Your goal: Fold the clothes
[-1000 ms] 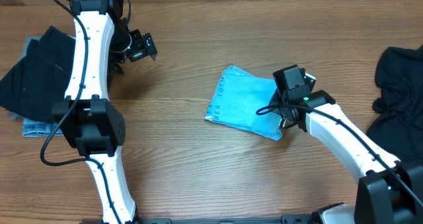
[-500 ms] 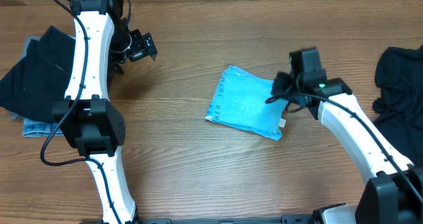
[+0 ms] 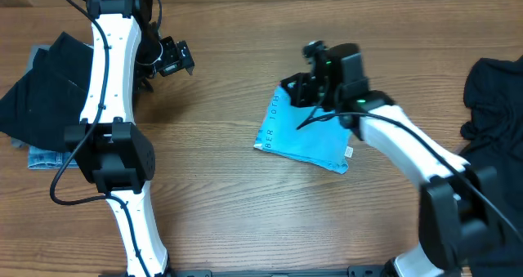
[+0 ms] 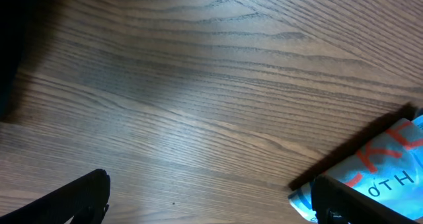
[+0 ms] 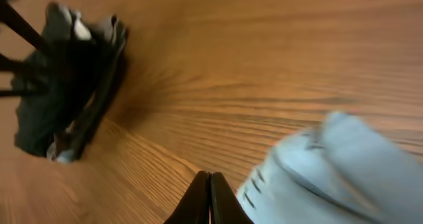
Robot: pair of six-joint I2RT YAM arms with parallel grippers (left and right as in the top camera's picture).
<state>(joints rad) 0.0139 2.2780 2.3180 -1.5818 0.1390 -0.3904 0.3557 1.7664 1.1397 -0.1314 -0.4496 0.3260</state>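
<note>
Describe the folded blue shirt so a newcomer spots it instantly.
Look midway across the brown wooden table, by the right gripper. The light blue cloth T-shirt lies folded flat into a rectangle, dark lettering along its left edge. The garment stack far left and cloth heap far right are both mostly black.

Dark garment [image 3: 495, 105] cut by right edge; right-wrist view blurred.
</note>
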